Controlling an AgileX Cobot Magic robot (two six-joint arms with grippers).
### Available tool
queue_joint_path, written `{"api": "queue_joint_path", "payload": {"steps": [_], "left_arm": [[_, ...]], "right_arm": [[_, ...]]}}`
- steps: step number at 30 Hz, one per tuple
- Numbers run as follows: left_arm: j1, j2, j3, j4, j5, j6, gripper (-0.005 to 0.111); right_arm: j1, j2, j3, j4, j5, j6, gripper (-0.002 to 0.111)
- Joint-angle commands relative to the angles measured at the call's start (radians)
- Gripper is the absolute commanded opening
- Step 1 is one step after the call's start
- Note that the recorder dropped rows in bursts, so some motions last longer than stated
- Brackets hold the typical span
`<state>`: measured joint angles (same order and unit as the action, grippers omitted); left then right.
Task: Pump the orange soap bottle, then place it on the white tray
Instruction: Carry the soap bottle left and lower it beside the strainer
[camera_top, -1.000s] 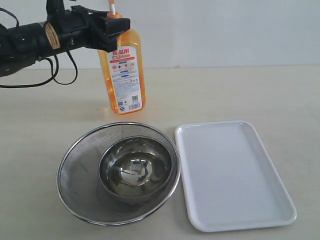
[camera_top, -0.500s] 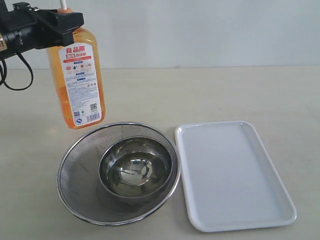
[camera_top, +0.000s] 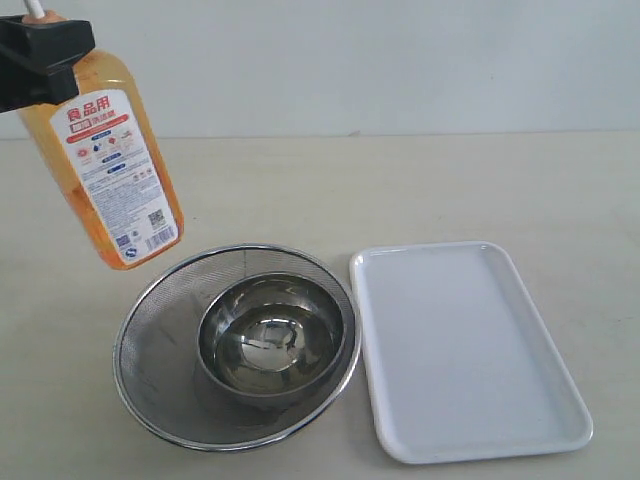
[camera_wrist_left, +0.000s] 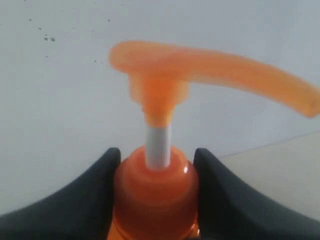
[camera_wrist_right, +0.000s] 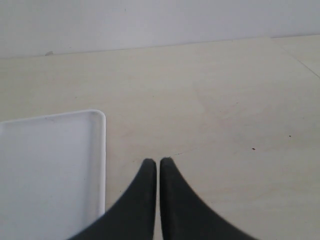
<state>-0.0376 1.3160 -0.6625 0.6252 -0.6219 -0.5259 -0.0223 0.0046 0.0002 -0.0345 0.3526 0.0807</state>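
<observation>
At the far left of the exterior view, the orange soap bottle (camera_top: 105, 160) hangs clear of the worktop (camera_top: 450, 190), tilted so its base leans toward the round mesh strainer (camera_top: 160, 340). The left tool (camera_wrist_left: 156, 165) is clamped on the bottle's neck, one black finger on each side of the orange collar. The pump head (camera_wrist_left: 210, 70) stands raised on its white stem, with nothing pressing it. The right tool (camera_wrist_right: 157, 162) has its fingers pressed together and holds nothing. It hovers over bare worktop just beside the rim of the white tray (camera_wrist_right: 102, 150).

The tray (camera_top: 465, 340) lies empty, well apart from the bottle, with the strainer and the steel bowl (camera_top: 270, 345) inside it lying between them. The pumping looks not yet done, though these views cannot settle that.

Several things could go wrong. The hold is high up on the narrow neck, so the heavy body below can swing or twist in the fingers. A downward press on the pump while the bottle hangs unsupported may push the neck through the grasp. Because the bottle is tilted, soap may land outside the bowl. If the bottle crosses to the tray too low, its base may clip the strainer rim and drag it. If it is set down still leaning, the tall bottle may topple on the tray.
</observation>
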Motion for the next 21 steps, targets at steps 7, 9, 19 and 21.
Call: {"api": "queue_joint_path", "payload": {"steps": [7, 9, 19, 21], "left_arm": [[-0.003, -0.213, 0.179, -0.095, 0.036, 0.034, 0.005], [-0.003, -0.234, 0.210, -0.137, 0.040, 0.062, 0.005], [-0.007, -0.255, 0.346, -0.225, -0.024, 0.095, 0.005], [-0.007, -0.255, 0.353, -0.218, -0.022, 0.095, 0.005]], "right_arm": [[-0.007, -0.005, 0.000, -0.003, -0.005, -0.003, 0.000], [-0.007, -0.005, 0.000, -0.003, -0.005, -0.003, 0.000], [-0.007, -0.005, 0.000, -0.003, -0.005, -0.003, 0.000], [-0.007, -0.005, 0.000, -0.003, -0.005, -0.003, 0.000]]}}
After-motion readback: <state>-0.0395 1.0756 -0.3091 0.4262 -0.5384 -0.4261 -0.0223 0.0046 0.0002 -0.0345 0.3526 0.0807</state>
